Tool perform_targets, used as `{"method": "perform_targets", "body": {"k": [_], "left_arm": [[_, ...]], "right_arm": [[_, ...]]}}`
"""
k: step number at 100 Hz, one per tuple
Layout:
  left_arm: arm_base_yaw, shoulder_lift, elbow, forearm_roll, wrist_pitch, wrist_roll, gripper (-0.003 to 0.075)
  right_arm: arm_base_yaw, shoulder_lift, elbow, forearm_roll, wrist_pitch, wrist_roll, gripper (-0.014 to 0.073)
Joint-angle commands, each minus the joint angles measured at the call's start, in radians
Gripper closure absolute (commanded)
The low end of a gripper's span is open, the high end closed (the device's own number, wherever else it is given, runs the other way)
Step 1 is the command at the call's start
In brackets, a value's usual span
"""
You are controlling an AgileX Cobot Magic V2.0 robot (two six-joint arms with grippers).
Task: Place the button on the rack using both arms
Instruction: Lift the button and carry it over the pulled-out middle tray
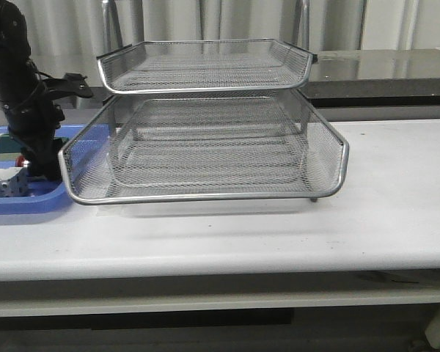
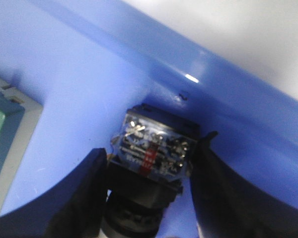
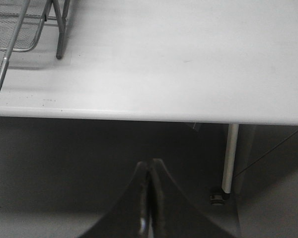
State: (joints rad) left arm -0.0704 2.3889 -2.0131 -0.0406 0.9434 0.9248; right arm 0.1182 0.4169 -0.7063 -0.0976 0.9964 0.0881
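Observation:
The button lies in the blue tray, its clear rear block facing the camera and its black body below. My left gripper has a black finger pressed against each side of it. In the front view the left arm reaches down into the tray beside the rack's left edge, and a bit of the button's red head shows there. The silver wire-mesh rack stands mid-table. My right gripper is shut and empty, off the table in front of its front edge, right of the rack's corner.
A green flat block and a white-grey terminal block also lie in the blue tray. The rack's lower tray juts forward close to the left arm. A table leg stands below the front edge.

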Motion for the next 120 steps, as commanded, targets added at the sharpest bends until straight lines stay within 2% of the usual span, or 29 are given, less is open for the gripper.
{"method": "perform_targets", "body": {"k": [1, 15, 38, 61, 105, 120], "left_arm": [[0.005, -0.063, -0.053, -0.012, -0.011, 0.000, 0.0640], [0.005, -0.063, -0.138, -0.012, 0.067, -0.013, 0.0678], [0.005, -0.069, -0.305, -0.012, 0.226, -0.074, 0.0678], [0.005, -0.106, -0.364, -0.012, 0.322, -0.087, 0.0678], [0.005, -0.266, -0.361, -0.010, 0.322, -0.265, 0.0678], [-0.002, -0.363, -0.309, -0.014, 0.322, -0.277, 0.0678]], "right_arm": [[-0.007, 0.006, -0.032, -0.016, -0.062, -0.006, 0.0660], [-0.007, 0.006, -0.032, -0.016, -0.062, -0.006, 0.0660], [-0.007, 0.006, -0.032, -0.016, -0.062, -0.006, 0.0660], [-0.007, 0.006, -0.032, -0.016, -0.062, -0.006, 0.0660], [-0.007, 0.006, -0.032, -0.016, -0.062, -0.006, 0.0660], [-0.007, 0.006, -0.032, -0.016, -0.062, -0.006, 0.0660]]}}
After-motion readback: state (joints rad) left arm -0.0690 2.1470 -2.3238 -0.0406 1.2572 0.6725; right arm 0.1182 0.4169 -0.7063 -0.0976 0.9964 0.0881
